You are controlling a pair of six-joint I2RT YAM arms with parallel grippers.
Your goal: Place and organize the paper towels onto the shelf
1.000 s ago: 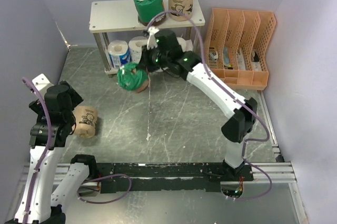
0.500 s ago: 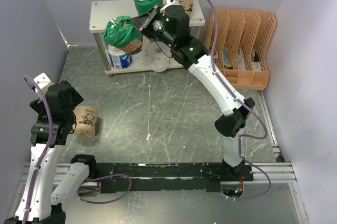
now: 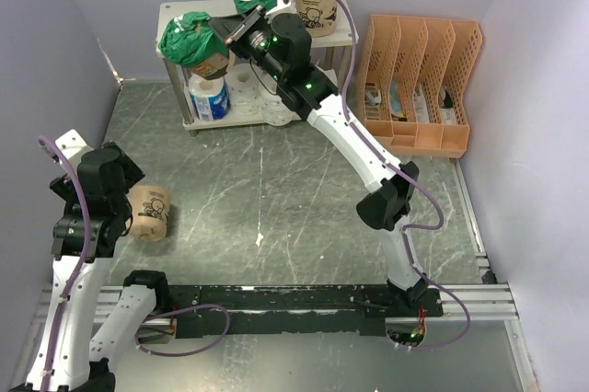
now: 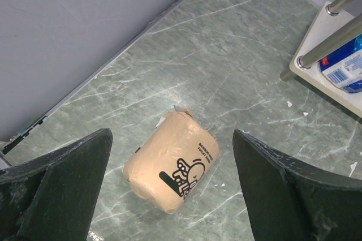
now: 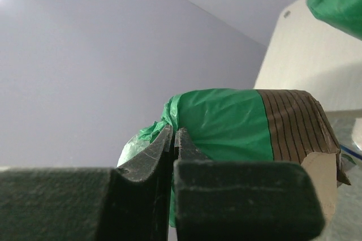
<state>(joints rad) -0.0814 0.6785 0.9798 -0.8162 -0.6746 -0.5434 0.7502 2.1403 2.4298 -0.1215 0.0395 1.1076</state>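
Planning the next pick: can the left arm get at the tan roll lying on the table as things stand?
Probably yes. The left pincer hangs open right above the tan roll, which lies on its side on the table, and nothing stands between them.

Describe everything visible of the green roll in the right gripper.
The green-wrapped roll is a rounded bundle in crinkled green plastic, with a tan, dark-striped band at one end. The right gripper pinches the wrapper's bunched end, holding it sideways over the left end of the shelf; whether it touches the top board cannot be told.
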